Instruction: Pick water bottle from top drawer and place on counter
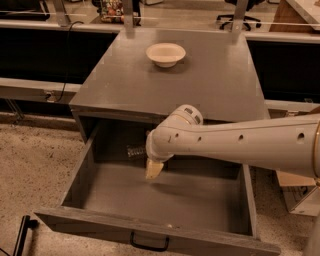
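Note:
The top drawer (90, 175) is pulled wide open, with its black handle (149, 243) on the front panel. The water bottle (134, 150) lies on its side at the back of the drawer, partly hidden behind my white arm (235, 142). My gripper (154, 169) reaches down into the drawer, just right of the bottle and a little in front of it. Only its cream tip shows below the wrist. The counter (200, 82) is the flat grey cabinet top above the drawer.
A cream bowl (165, 53) stands at the back middle of the counter. Two metal posts (239, 15) rise at its far edge. Black cabinets flank the unit. A cardboard box (297, 192) sits on the speckled floor to the right.

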### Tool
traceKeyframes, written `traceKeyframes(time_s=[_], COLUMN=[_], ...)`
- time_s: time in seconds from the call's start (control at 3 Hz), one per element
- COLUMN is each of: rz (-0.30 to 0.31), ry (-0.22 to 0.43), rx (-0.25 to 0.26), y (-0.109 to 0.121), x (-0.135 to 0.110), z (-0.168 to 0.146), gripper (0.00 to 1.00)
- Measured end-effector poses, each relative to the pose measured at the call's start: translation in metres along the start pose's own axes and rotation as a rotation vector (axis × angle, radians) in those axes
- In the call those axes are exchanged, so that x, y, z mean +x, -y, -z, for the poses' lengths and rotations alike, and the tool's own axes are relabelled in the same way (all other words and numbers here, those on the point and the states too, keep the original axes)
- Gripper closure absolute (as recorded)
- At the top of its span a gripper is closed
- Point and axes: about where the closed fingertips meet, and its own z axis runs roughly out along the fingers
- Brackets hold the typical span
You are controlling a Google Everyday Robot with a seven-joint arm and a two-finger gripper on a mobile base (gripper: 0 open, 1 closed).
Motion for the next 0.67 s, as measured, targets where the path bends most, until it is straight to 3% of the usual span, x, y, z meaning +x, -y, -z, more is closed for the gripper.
traceKeyframes(time_s=[0.33,0.67], rz=[-0.008,-0.005], ry=[-0.005,-0.007], rx=[-0.02,-0.057], y=[0.0051,0.0044], x=[0.0058,0.0096], z=[-0.0138,-0.0212], gripper=[0.13,0.31])
